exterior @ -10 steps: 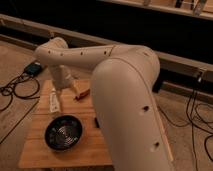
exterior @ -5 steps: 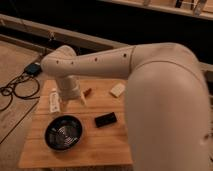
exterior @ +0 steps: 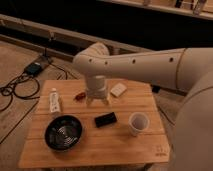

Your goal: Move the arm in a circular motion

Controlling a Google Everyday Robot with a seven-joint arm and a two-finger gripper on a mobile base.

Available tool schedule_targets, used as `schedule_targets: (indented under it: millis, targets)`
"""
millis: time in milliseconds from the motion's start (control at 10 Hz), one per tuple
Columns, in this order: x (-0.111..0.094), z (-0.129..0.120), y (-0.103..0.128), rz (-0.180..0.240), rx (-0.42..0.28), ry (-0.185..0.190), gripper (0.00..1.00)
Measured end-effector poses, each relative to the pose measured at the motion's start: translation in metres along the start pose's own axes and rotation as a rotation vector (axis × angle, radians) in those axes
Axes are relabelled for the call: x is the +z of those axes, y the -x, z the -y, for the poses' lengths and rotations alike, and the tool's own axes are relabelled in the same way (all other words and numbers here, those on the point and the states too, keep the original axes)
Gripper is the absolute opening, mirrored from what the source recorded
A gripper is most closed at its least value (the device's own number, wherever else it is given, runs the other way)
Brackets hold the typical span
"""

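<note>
Over the back of the wooden worktop [exterior: 115, 146], the big cream-white arm [exterior: 150, 62] reaches in from the right side. It is thick and smooth, with a row of little dark holes along it. It bends at a round elbow up near the middle, and then a short round wrist points straight down. The worktop is a light brown wood, and it stands on a brown floor with dark cables [exterior: 15, 89] lying at the left. A black bowl [exterior: 63, 133] with rings inside sits on the front left part of the worktop. The pale gripper [exterior: 97, 102] hangs under the wrist, high above the wood at the back middle. Its two fingers [exterior: 89, 101] point down and look apart, with nothing between them. A white cup [exterior: 138, 123] stands upright on the right side, well apart from the bowl. A white tube [exterior: 54, 101] lies on the left, behind the bowl. A flat black thing [exterior: 105, 119] lies between the bowl and the cup, in front of the gripper. A small pale packet [exterior: 118, 89] lies just to the right of the gripper. A tiny red thing [exterior: 79, 95] lies just to its left.
</note>
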Motion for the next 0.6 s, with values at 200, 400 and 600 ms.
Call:
schedule_targets:
  millis: [200,400,600]
  targets:
    - [-0.007,0.024,0.026,0.009,0.04,-0.016,0.65]
    - [-0.011,0.033,0.056,0.023,0.051,-0.033,0.65]
    - [-0.011,0.026,0.095,0.032,0.038,-0.046,0.65]
